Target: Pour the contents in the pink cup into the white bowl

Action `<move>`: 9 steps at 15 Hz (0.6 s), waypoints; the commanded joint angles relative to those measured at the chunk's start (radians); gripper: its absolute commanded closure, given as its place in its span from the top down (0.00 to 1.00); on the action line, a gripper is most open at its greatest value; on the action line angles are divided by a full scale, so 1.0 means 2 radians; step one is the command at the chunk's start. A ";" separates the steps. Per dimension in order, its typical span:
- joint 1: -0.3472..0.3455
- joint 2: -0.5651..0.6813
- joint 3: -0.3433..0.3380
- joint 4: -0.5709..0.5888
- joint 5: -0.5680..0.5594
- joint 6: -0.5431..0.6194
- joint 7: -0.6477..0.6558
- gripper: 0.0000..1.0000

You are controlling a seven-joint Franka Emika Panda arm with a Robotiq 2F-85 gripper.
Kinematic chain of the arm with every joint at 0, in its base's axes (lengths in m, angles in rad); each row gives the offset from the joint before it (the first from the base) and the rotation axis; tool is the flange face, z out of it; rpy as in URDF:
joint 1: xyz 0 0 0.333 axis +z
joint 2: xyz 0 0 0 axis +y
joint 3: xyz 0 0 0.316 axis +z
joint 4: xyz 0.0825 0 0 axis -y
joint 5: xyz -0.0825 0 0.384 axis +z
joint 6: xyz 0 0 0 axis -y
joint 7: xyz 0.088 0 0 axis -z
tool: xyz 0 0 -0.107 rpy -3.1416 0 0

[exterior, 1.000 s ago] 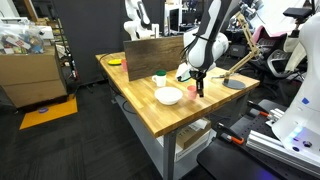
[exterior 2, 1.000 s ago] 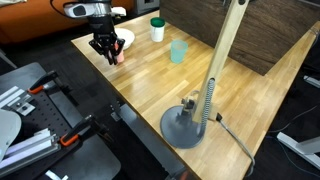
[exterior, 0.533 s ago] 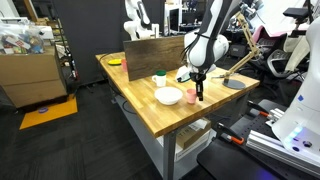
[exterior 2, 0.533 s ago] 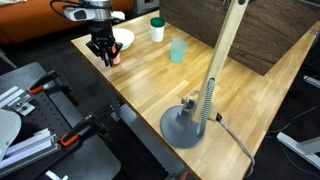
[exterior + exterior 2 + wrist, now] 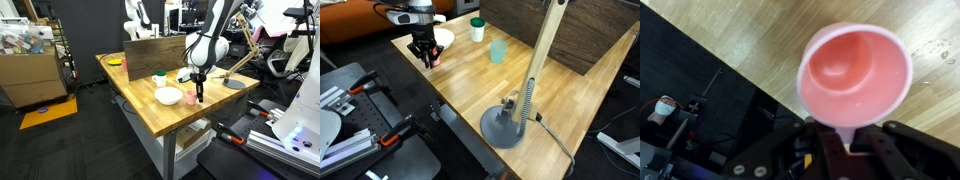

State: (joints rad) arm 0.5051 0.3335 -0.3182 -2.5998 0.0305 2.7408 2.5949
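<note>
while moving down, pink cup clamped

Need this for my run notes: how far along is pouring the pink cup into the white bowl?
Done: the gripper is shut on the pink cup at its rim. In hand: the cup is held upright, mouth up in the wrist view, beside the white bowl rather than over it. Left: set the empty cup down and let go.
</note>
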 commanded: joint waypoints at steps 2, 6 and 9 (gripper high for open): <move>-0.016 -0.007 0.016 -0.002 -0.010 0.013 -0.005 0.36; -0.015 0.000 0.017 0.005 -0.011 0.004 0.002 0.45; -0.015 -0.001 0.018 0.005 -0.011 0.004 0.002 0.64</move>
State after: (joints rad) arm 0.4754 0.3323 -0.2824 -2.5903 0.0089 2.7485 2.5997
